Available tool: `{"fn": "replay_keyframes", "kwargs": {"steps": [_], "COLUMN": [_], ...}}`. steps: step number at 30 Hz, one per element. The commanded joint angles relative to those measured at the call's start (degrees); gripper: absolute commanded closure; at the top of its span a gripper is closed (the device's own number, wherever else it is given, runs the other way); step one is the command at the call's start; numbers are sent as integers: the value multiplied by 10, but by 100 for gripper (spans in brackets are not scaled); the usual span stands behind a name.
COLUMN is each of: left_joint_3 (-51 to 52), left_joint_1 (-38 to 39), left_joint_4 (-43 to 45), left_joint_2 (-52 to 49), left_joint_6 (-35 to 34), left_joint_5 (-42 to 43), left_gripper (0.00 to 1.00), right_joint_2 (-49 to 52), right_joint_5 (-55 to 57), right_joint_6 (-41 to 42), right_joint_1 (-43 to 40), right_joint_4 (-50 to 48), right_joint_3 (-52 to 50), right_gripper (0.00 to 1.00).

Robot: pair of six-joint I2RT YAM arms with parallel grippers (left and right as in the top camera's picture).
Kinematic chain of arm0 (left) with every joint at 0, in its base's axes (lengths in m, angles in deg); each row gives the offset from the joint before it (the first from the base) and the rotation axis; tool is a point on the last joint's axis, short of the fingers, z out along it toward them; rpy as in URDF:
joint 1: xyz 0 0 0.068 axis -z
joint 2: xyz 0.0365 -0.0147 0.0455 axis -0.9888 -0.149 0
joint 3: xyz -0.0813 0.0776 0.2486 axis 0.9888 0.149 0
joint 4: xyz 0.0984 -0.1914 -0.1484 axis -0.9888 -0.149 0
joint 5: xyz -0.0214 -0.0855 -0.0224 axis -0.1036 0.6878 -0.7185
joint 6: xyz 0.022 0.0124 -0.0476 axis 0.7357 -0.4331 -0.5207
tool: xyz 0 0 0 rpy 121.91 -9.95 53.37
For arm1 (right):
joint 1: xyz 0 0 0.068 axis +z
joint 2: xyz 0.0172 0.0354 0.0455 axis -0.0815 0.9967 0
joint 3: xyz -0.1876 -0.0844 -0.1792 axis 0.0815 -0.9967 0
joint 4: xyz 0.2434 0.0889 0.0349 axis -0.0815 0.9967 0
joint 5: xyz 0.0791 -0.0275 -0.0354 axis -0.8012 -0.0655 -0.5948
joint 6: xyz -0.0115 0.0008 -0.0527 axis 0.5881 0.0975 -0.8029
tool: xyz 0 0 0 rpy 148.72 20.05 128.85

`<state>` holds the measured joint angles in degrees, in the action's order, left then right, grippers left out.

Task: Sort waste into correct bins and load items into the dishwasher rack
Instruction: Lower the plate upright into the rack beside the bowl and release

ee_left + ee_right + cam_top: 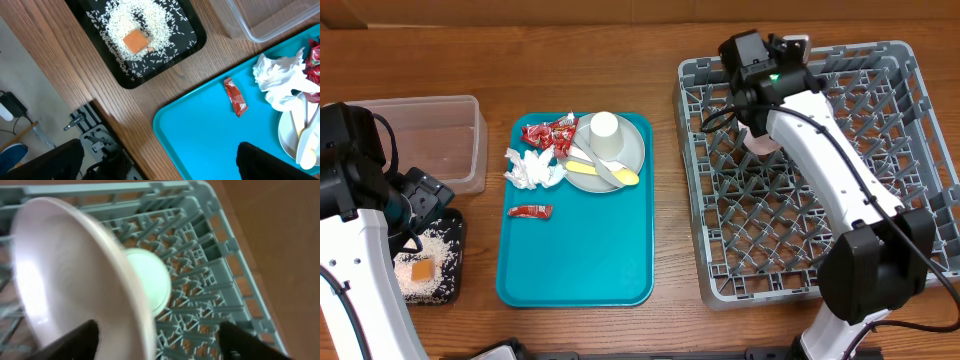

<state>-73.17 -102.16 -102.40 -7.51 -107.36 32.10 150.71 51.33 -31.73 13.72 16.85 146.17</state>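
My right gripper (pixel 160 341) is open over the grey dishwasher rack (pixel 800 215), its fingers wide apart on either side of the pale pink plate (pixel 65 275), which stands on edge among the pegs. A small white bowl (pixel 148 281) sits behind the plate. My left gripper (pixel 160 165) is open and empty, near the black tray (pixel 456 252) that holds rice (pixel 165 30) and an orange cube (pixel 136 41). On the teal tray (pixel 580 260) are a grey-green plate (pixel 632 150) with a white cup (pixel 605 130), a yellow spoon (pixel 588 167) and a pale fork (pixel 612 174), plus red wrappers (pixel 546 133), one loose wrapper (pixel 235 96) and tissue (pixel 277 80).
The clear tub (pixel 430 140) stands at the far left behind the black tray. The table's front edge and arm mounts (pixel 95 140) show below my left gripper. My right arm (pixel 830 170) crosses over the rack.
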Motion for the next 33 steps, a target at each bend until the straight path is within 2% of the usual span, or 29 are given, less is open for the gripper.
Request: {"fn": "replay_keyframes", "kwargs": {"steps": [1, 3, 7, 10, 13, 15, 19, 23, 27, 33], "left_joint_3": [-10, -10, -10, -10, -10, -10, -10, -10, -10, -10], "left_joint_1": [-3, -3, -3, -3, -3, -3, -3, -3, -3, -3], "left_joint_4": [-1, -1, -1, -1, -1, -1, -1, -1, -1, -1], "left_joint_2": [7, 7, 7, 7, 7, 7, 7, 7, 7, 7], "left_joint_6": [11, 11, 11, 11, 11, 11, 11, 11, 11, 11], "left_joint_5": [0, 0, 0, 0, 0, 0, 0, 0, 0, 0], "left_gripper": [0, 0, 0, 0, 0, 0, 0, 0, 0, 0], "right_joint_2": [-5, -5, -5, -5, -5, -5, -5, -5, -5, -5], "right_joint_5": [-70, -156, -328, -473, -621, -671, -653, -505, -420, -402], "right_joint_6": [4, 11, 16, -34, -62, -61, -61, -56, -57, -59], "right_joint_1": [10, 7, -12, -17, -14, -9, -3, -24, -72, -148], "right_joint_4": [23, 61, 134, 167, 175, 174, 174, 190, 209, 260], "right_joint_3": [72, 134, 264, 352, 409, 420, 411, 407, 407, 407], "right_gripper": [11, 7, 4, 2, 0, 0, 0, 0, 0, 0]}}
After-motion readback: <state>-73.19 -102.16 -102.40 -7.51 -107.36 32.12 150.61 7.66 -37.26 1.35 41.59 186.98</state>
